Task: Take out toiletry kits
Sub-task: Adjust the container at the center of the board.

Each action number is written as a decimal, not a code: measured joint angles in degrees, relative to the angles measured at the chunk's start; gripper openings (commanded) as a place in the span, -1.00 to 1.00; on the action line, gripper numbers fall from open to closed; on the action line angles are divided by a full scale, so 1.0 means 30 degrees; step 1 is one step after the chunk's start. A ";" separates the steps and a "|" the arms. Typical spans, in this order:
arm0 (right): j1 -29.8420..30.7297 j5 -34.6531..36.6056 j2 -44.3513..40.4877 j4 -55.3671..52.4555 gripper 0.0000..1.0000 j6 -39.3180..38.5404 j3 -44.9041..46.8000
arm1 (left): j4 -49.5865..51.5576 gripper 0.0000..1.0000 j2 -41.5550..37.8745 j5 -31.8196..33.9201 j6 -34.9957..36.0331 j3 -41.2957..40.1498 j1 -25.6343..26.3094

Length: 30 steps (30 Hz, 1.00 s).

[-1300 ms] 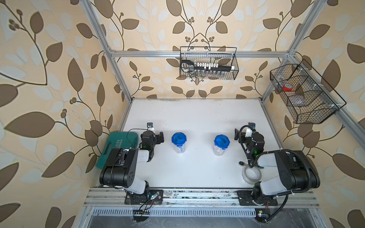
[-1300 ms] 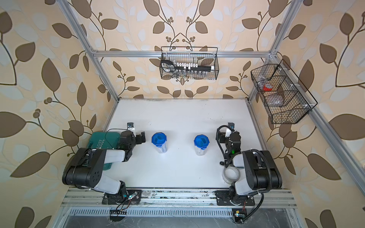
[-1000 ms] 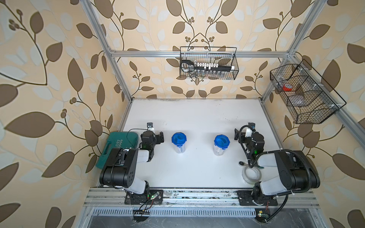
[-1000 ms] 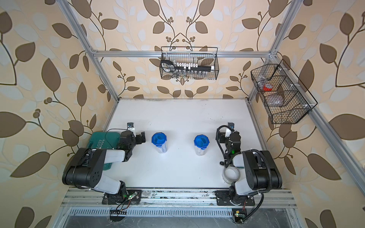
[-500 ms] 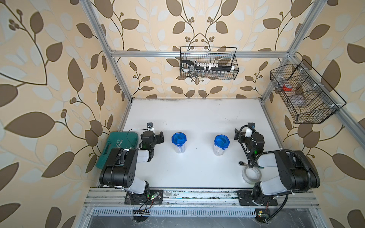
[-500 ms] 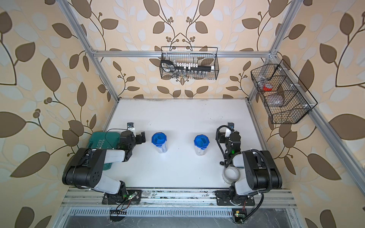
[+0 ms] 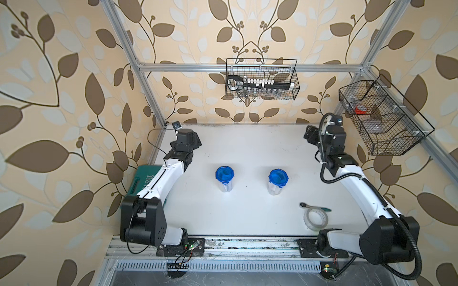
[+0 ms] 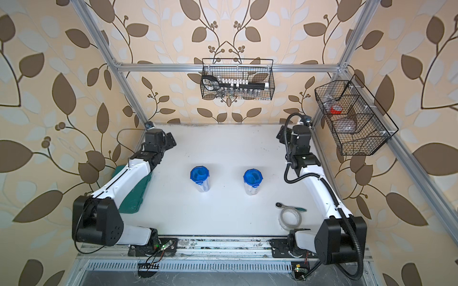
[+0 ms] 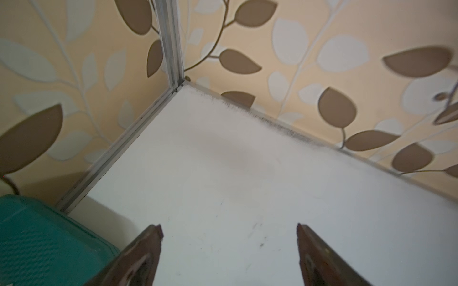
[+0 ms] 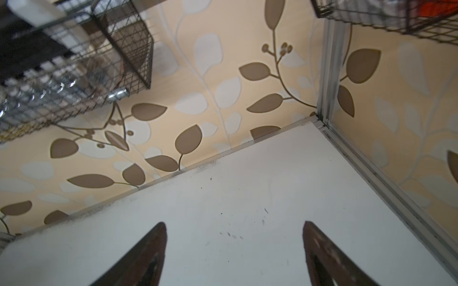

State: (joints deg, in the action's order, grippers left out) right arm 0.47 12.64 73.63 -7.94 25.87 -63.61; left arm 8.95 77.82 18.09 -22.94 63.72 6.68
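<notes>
- Motion is seen in both arms. A second ago they were folded low, close to the jars at the middle of the table (image 7: 247,148). Now they are stretched out and raised toward the table's two far corners.
- The left gripper (image 9: 229,229) is aimed at the table's far-left corner. Its fingers are spread wide, with only bare tabletop between them.
- The right gripper (image 10: 235,225) is aimed at the table's far-right corner, and its fingers are likewise spread and empty.
- The change is judged to be an opening move away from rest. Nothing has been grasped and no lid has been loosened, so the whole task is still to be done.
- The toiletry kits cannot be made out as separate items. They are judged to be sealed inside the jars at the table's middle, where only pale shapes show through the clear walls.
- Two clear plastic jars are counted, the left jar (image 7: 225,189) and the right jar (image 7: 273,190), each capped by a blue lid (image 7: 224,174) (image 7: 278,176).
- Two wire baskets are counted, one above the table's far edge (image 7: 261,59) and one above its right edge (image 7: 386,148).
- One tape roll (image 7: 316,219) lies near the table's near-right corner, with one small teal-handled tool (image 7: 324,209) just beside it.
- One green case (image 7: 142,180) lies at the table's left edge, partly under the left arm.
</notes>
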 measured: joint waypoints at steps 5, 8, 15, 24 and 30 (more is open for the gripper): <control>0.0095 -0.0758 -0.2827 -0.4233 0.39 0.1690 0.2703 | 0.4728 0.58 -0.1071 -0.1566 -0.1574 0.4073 0.5763; 0.0138 -0.2463 -0.5588 -0.5326 0.21 0.1770 0.4248 | 0.6368 0.53 0.0386 -0.3861 -0.1894 0.6324 0.9041; -0.0466 -1.1191 -0.5399 -0.3555 -0.15 0.2725 0.5559 | 0.8145 0.47 0.4860 -1.0156 -0.2951 0.6987 1.1446; -0.0466 -1.8025 -0.5013 -0.1013 0.13 0.6295 0.9785 | 0.8633 0.46 0.8429 -1.4418 -0.4240 0.7694 1.2182; -0.0364 -1.9241 -0.4889 0.0612 0.72 0.7482 1.0244 | 0.8116 0.46 0.8561 -1.5132 -0.5093 0.7912 1.2262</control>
State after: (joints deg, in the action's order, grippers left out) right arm -0.62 -45.08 58.96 -6.11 48.31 -32.88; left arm 33.30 103.50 -27.31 -38.22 87.46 43.46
